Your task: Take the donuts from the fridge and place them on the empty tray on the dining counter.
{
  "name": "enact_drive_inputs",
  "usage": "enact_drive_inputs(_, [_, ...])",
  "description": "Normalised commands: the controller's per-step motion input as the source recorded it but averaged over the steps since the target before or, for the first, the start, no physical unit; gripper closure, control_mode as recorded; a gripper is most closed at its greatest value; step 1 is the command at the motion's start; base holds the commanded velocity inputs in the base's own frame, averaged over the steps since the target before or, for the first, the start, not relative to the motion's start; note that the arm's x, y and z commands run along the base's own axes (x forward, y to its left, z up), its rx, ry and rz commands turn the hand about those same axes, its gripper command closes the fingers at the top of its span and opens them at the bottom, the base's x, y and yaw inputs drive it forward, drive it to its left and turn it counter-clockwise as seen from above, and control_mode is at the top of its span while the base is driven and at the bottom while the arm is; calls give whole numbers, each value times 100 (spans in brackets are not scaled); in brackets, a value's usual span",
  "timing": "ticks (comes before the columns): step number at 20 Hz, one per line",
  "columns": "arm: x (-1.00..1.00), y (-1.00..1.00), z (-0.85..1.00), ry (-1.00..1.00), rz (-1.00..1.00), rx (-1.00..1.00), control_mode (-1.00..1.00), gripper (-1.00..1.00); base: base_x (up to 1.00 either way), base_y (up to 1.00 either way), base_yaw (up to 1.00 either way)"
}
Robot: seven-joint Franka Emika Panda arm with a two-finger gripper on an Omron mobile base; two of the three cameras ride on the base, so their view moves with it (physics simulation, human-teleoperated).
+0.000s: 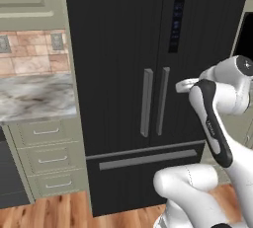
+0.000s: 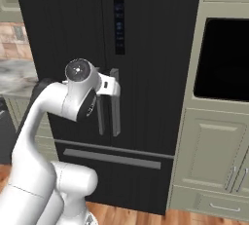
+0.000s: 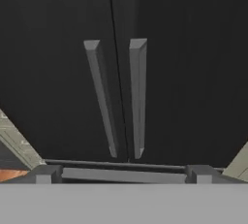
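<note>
Marble tabletop on sage-green drawers at far left. Fridge next, both doors shut, donuts hidden behind them. Two grey bar handles flank the centre seam; dispenser panel on right door, no legible text. Wall oven at right. Gripper faces the handles, apart from them, jaws wide apart, empty.

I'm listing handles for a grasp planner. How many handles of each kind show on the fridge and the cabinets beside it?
Grey vertical bar handles on the fridge doors: 2
Grey horizontal handle on the fridge's bottom drawer: 1
Small pulls on the sage-green drawers and cabinet doors: 6
Total: 9
</note>
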Motion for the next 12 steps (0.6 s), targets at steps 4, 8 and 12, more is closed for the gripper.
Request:
enact_drive_inputs(4, [69,-1,-24,2,0,0,-100,-100,0,0,0])
enact_drive_inputs(8, [61,-1,-40,-1,0,0,-100,-100,0,0,0])
enact_drive_inputs(12, [63,-3,-51,-3,2,0,-100,-100,0,0,0])
